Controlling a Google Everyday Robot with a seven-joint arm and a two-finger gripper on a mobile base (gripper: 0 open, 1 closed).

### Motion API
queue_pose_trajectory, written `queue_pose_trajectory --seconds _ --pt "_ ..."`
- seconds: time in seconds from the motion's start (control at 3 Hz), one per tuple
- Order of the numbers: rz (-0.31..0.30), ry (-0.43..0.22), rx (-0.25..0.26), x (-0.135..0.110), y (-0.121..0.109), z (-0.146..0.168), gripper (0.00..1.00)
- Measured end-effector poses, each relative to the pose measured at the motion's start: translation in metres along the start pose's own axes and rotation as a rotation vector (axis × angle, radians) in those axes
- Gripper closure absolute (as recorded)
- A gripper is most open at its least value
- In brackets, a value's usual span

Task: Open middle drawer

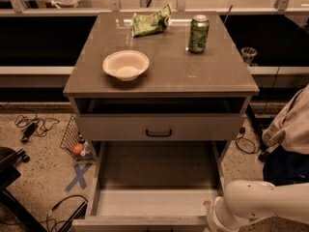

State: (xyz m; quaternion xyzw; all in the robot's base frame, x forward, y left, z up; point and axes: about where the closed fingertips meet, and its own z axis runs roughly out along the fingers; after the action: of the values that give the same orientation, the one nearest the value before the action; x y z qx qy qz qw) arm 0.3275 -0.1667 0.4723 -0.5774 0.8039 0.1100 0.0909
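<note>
The middle drawer (154, 178) stands pulled far out toward me. Its plain grey inside is bare, and its front edge (145, 222) runs along the bottom of the camera view. Above it, the top drawer (120, 127) is shut, with its dark handle (158, 133) at the centre and a dark gap under the cabinet top. My white arm (260, 204) comes in from the lower right. My gripper (210, 215) is at the right end of the open drawer's front, mostly hidden by the wrist and the frame edge. The lowest drawer is hidden below.
On the cabinet top (164, 76) sit a white bowl (126, 65), a green can (198, 34) and a green chip bag (151, 23). A person in a grey sleeve (289, 129) stands at the right. Cables, a wire basket (72, 138) and a blue tape cross (78, 176) are on the floor at the left.
</note>
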Motion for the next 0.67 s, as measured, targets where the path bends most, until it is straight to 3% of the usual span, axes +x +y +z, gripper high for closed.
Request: queue_pose_trajectory --seconds 0.33,0.67 --pt "-0.076 0.108 0.064 -0.018 -0.016 -0.040 0.41" --pt "-0.082 0.135 0.114 -0.052 -0.055 -0.068 0.64"
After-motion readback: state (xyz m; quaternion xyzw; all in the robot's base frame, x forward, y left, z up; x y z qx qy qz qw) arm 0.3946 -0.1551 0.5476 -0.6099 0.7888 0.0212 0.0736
